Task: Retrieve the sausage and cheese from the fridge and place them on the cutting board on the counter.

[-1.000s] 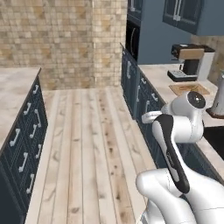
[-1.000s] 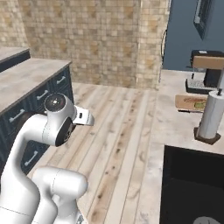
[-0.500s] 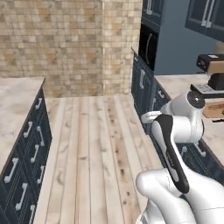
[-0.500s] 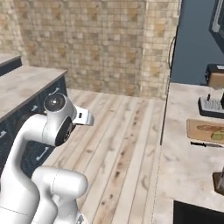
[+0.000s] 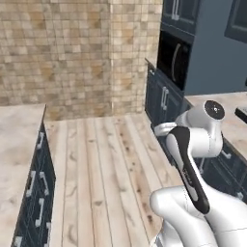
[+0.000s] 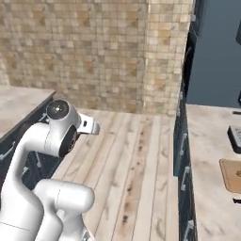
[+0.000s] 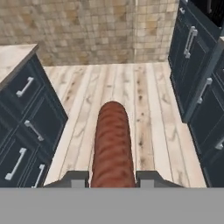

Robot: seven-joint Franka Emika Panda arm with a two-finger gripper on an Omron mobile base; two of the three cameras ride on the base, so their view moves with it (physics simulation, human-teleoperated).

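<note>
In the hand view the sausage (image 7: 112,144), a dark reddish-brown cylinder, sticks out forward from between my two dark fingertips (image 7: 76,178). My gripper (image 7: 112,178) is shut on it, high above the wooden floor. In the right base view the hand (image 6: 88,126) juts out from the folded arm. The cutting board (image 6: 232,174), light brown, lies on the beige counter (image 6: 207,141) at the right edge. The same counter (image 5: 226,103) runs behind the arm in the left base view. The cheese and the fridge are out of view.
Dark blue cabinets with silver handles (image 7: 190,41) line the right, and a second cabinet run (image 7: 26,118) stands on the left under another beige worktop (image 5: 17,140). A built-in microwave (image 5: 174,58) sits in a tall dark column. A stone-tile wall (image 5: 77,53) closes the far end of the plank floor (image 5: 111,159).
The whole picture has shifted, so the base has moved. The coffee machine and board slid right out of the left base view. The arm keeps its folded pose, still holding the sausage.
</note>
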